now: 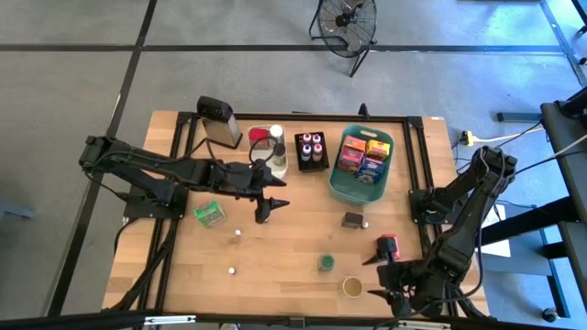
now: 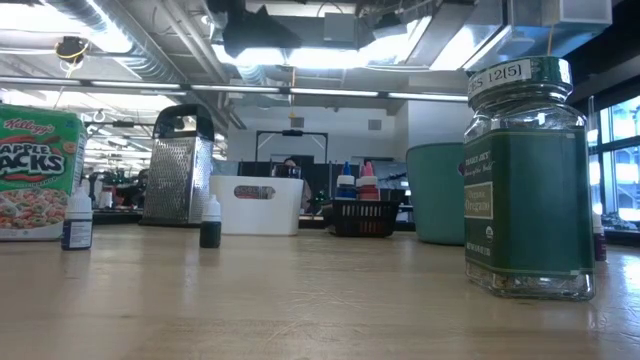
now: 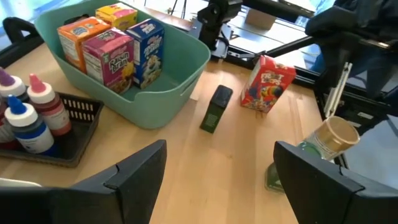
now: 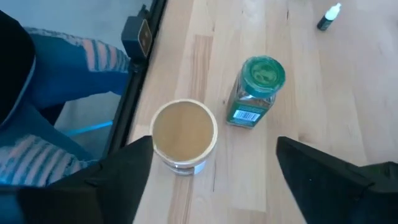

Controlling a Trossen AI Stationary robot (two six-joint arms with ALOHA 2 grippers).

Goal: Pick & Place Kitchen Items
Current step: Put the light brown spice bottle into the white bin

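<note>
Closest to the low camera stands a green spice jar (image 2: pixel 527 190), upright on the wooden surface (image 1: pixel 284 247), with a green label and a clear glass body. From above it (image 1: pixel 326 263) is in the front part of the surface, and just beside it, nearer the front edge, is a round jar with a tan lid (image 1: pixel 352 287). The right wrist view shows both, the tan-lid jar (image 4: pixel 184 135) and the spice jar (image 4: pixel 255 92), near each other but not touching.

The right gripper (image 1: pixel 387 275) hangs at the front right corner, near the tan-lid jar, with its fingers (image 4: pixel 115 177) spread wide and nothing between them. A red cereal box (image 1: pixel 388 246) stands just behind this gripper. A small dark box (image 1: pixel 352 219) lies more toward the middle, between the red box and the teal basket (image 1: pixel 341 188).

In the basket are several small cereal boxes (image 1: pixel 364 156), orange, pink, yellow and blue. Left of the basket, a black tray (image 1: pixel 312 166) holds little capped bottles (image 1: pixel 311 144), and next comes a white bin (image 1: pixel 277 167). A metal grater (image 1: pixel 220 122) lies at the back left.

The left gripper (image 1: pixel 272 204) is over the middle left of the surface, its fingers (image 3: pixel 134 171) also wide apart and holding nothing. A green packet (image 1: pixel 210 214) lies near it, and two tiny bottles (image 1: pixel 237 233) stand apart on the bare wood.
</note>
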